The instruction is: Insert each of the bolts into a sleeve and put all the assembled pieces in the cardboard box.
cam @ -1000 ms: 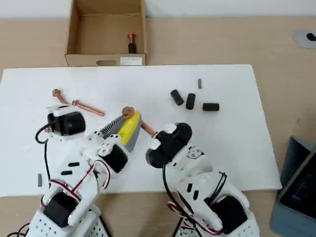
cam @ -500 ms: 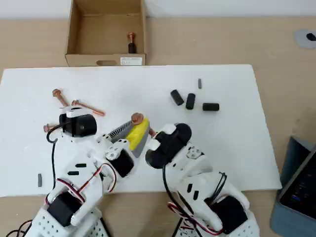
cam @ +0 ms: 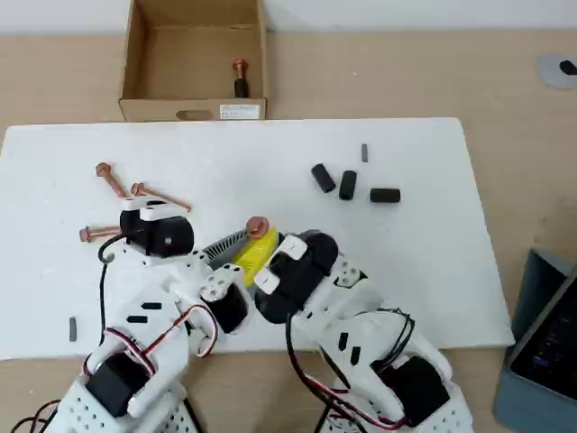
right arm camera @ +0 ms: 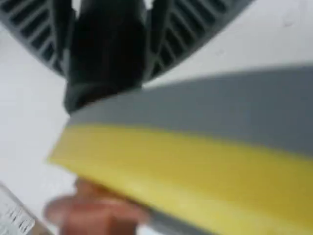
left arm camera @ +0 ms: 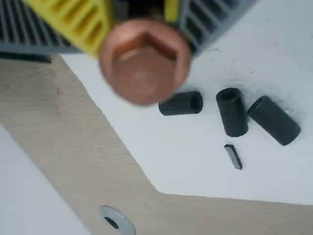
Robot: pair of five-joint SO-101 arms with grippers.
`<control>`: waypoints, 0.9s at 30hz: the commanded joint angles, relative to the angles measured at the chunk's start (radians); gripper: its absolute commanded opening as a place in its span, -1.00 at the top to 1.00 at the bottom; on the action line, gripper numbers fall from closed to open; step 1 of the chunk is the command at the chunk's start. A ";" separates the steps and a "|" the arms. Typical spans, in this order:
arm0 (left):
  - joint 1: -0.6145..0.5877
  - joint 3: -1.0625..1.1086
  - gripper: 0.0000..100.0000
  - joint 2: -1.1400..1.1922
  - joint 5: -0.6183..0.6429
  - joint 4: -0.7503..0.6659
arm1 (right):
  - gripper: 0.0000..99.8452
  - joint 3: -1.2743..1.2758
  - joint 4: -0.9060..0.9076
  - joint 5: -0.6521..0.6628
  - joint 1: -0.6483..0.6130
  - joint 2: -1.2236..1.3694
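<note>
My left gripper (cam: 251, 244), with one yellow and one grey finger, is shut on a copper bolt (cam: 257, 225) above the white mat; the bolt's hex head (left arm camera: 144, 61) faces the left wrist camera. My right gripper (right arm camera: 105, 73) is close beside it, shut on a black sleeve (right arm camera: 105, 54), with the left gripper's yellow finger (right arm camera: 195, 166) just in front of it. Three loose black sleeves (cam: 348, 185) lie at the mat's right. Three loose bolts (cam: 110, 179) lie at its left. The cardboard box (cam: 135, 63) at the back holds one assembled piece (cam: 240, 78).
The white mat (cam: 433, 271) covers the table's middle. A small dark pin (cam: 364, 152) lies behind the sleeves and another (cam: 72, 328) near the front left edge. A grey device (cam: 545, 352) stands at the right edge.
The left arm has carried the bolt to the right and toward the front. The right arm has shifted left, so the two grippers now meet.
</note>
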 commanded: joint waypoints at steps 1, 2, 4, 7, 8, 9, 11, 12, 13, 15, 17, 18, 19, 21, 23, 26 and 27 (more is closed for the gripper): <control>0.002 -0.031 1.00 -0.001 -0.006 0.014 | 0.98 -0.013 -0.075 0.026 -0.005 -0.105; 0.002 -0.028 1.00 -0.001 -0.006 0.014 | 0.98 -0.015 -0.084 0.034 -0.018 -0.105; 0.002 -0.025 0.99 -0.001 -0.006 0.015 | 0.98 -0.015 -0.092 0.049 -0.048 -0.105; -0.008 -0.025 0.96 -0.001 -0.008 0.015 | 0.98 -0.008 -0.092 0.049 -0.085 -0.105; -0.011 -0.025 0.91 -0.001 -0.008 0.015 | 0.98 -0.008 -0.092 0.048 -0.087 -0.105; -0.012 -0.025 0.84 -0.001 -0.012 0.017 | 0.98 -0.008 -0.092 0.048 -0.087 -0.105; -0.040 -0.034 0.69 -0.001 -0.041 0.048 | 0.98 -0.008 -0.092 0.049 -0.084 -0.105; -0.055 -0.037 0.63 -0.001 -0.054 0.055 | 0.98 -0.008 -0.091 0.049 -0.084 -0.105; -0.074 -0.044 0.60 -0.001 -0.066 0.064 | 0.98 -0.008 -0.089 0.049 -0.084 -0.105; -0.112 -0.066 0.60 -0.001 -0.092 0.080 | 0.98 -0.007 -0.087 0.049 -0.084 -0.105; -0.144 -0.091 0.60 -0.001 -0.120 0.084 | 0.98 -0.007 -0.087 0.044 -0.082 -0.105; -0.160 -0.104 0.59 -0.001 -0.130 0.084 | 0.98 -0.005 -0.086 0.044 -0.082 -0.105; -0.172 -0.121 0.59 -0.001 -0.138 0.084 | 0.98 -0.004 -0.086 0.043 -0.082 -0.104; -0.192 -0.150 0.59 -0.001 -0.153 0.084 | 0.98 -0.002 -0.086 0.040 -0.081 -0.104; -0.212 -0.180 0.59 -0.001 -0.157 0.086 | 0.98 0.004 -0.086 0.012 -0.059 -0.104; -0.249 -0.218 0.60 -0.001 -0.157 0.086 | 0.98 0.005 -0.086 -0.028 -0.002 -0.104; -0.265 -0.229 0.60 -0.001 -0.157 0.086 | 0.98 0.005 -0.086 -0.043 0.018 -0.104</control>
